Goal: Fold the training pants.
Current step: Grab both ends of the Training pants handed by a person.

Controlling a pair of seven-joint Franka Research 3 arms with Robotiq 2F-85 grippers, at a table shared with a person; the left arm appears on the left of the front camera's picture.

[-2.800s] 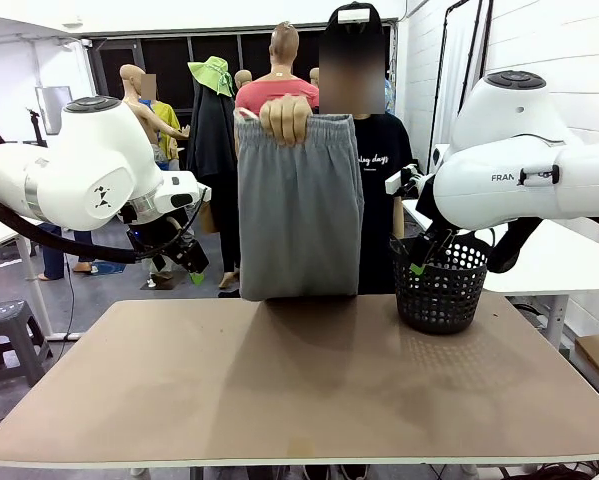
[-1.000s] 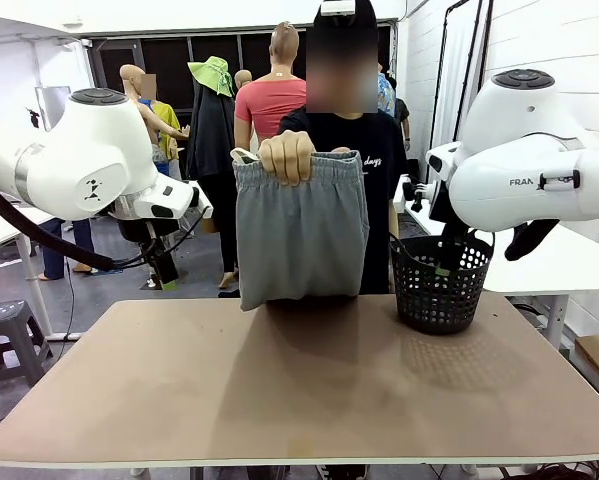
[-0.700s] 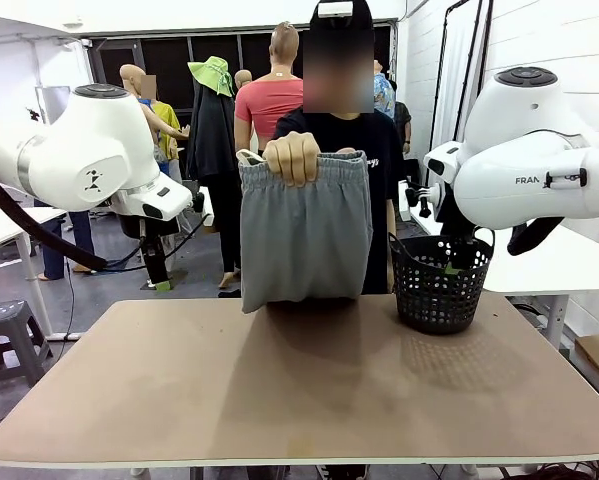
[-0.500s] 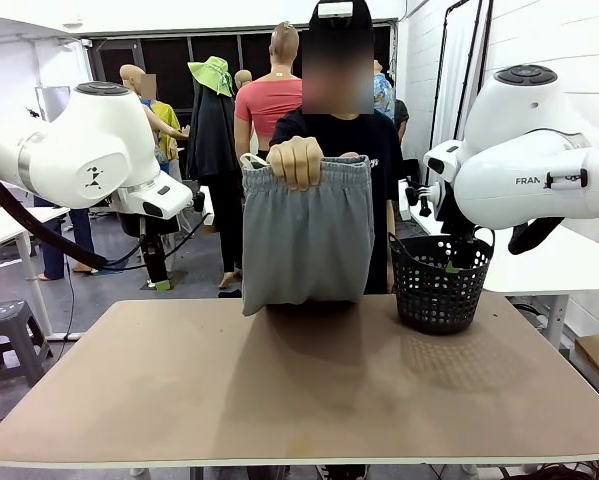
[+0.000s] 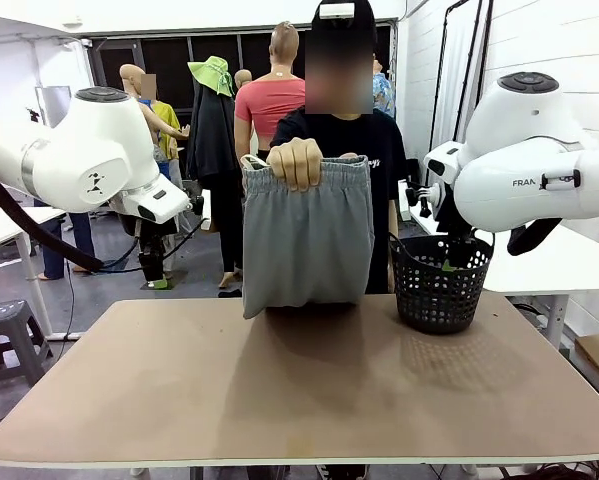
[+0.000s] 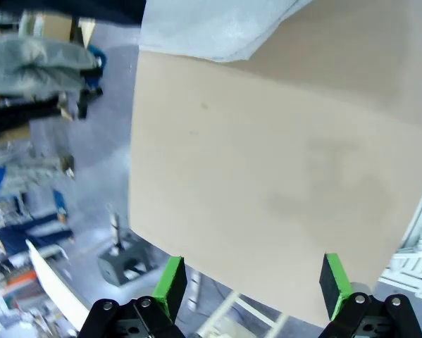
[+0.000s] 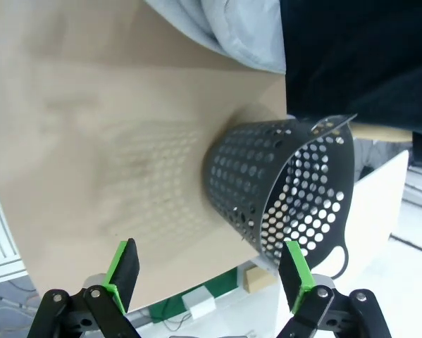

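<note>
At the frame's left, we see the left gripper (image 6: 253,280) with its 2 fingers apart and empty. At centre, a hand (image 5: 295,162) holds the pants (image 5: 304,240) up by the waistband, their lower end at the table's (image 5: 299,400) far edge. At right, the right gripper (image 7: 209,271) is spread, empty, near the basket (image 5: 441,290).

A robotics lab in a bare workshop hall. Two white Franka arms (image 5: 89,160) flank a tan work table (image 5: 179,400). Beside the left gripper (image 6: 249,282) lie grey concrete floor (image 6: 91,197) and a plastic step stool (image 5: 9,325). Beyond the right gripper (image 7: 211,271) stands another white table (image 7: 380,190).
</note>
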